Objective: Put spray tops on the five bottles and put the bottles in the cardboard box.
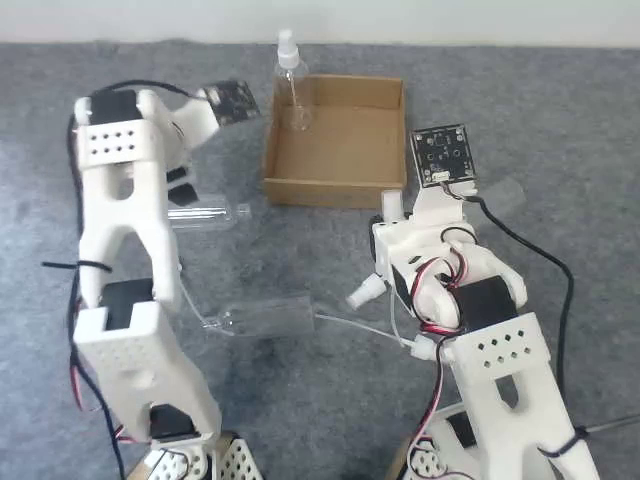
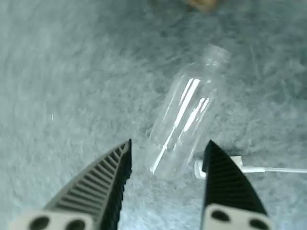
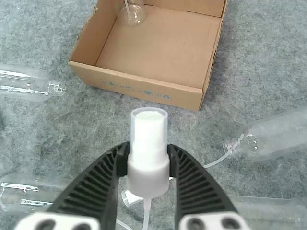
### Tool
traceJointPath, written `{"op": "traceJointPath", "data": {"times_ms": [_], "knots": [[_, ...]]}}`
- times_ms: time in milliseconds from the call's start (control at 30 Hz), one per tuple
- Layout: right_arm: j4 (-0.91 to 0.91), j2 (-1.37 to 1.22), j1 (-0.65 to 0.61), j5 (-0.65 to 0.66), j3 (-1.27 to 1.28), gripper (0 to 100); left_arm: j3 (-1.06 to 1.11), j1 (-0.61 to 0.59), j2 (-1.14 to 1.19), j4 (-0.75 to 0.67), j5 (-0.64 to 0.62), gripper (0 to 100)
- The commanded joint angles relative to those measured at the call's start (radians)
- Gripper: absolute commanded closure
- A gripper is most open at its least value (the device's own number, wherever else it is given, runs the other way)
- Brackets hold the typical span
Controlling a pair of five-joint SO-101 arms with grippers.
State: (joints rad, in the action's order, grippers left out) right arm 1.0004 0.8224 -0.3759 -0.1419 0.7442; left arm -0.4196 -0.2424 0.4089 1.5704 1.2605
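Observation:
My right gripper point(image 3: 147, 148) is shut on a white spray top point(image 3: 148, 143), held upright just in front of the cardboard box point(image 3: 158, 52). In the high view this gripper point(image 1: 392, 222) sits near the box point(image 1: 335, 185). One clear bottle with a spray top point(image 1: 290, 75) stands in the box's far left corner. My left gripper point(image 2: 168, 146) is open over the base end of a lying clear bottle point(image 2: 189, 110), whose bare neck points toward the box. In the high view that bottle point(image 1: 210, 213) lies left of the box.
Another clear bottle point(image 1: 268, 315) lies on the grey carpet between the arms, a thin dip tube point(image 1: 350, 323) trailing beside it. A further bottle point(image 3: 278, 134) lies to the right of the box. A loose white spray top point(image 1: 365, 293) rests by the right arm.

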Motion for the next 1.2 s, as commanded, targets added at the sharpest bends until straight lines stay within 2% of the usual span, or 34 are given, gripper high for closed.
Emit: {"op": "traceJointPath", "data": {"times_ms": [0, 267, 333, 567, 833, 1167], "knots": [[-0.021, 0.027, 0.016, -0.009, -0.017, 96.5, -0.051, 0.031, -0.002, 0.003, 0.044, 77], [-0.021, 0.027, 0.016, -0.005, -0.017, 96.5, -0.051, 0.068, 0.083, -0.084, 0.061, 77], [-0.021, 0.027, 0.016, -0.005, -0.017, 96.5, -0.051, 0.068, 0.101, -0.081, 0.103, 77], [-0.021, 0.027, 0.016, -0.003, -0.017, 96.5, -0.051, 0.068, 0.178, -0.094, 0.118, 77], [-0.024, 0.027, 0.016, -0.003, -0.017, 96.5, -0.051, 0.061, 0.295, -0.204, 0.118, 78], [-0.163, 0.028, 0.016, -0.002, 0.072, 96.5, -0.051, 0.068, 0.35, -0.212, 0.149, 78]]}}
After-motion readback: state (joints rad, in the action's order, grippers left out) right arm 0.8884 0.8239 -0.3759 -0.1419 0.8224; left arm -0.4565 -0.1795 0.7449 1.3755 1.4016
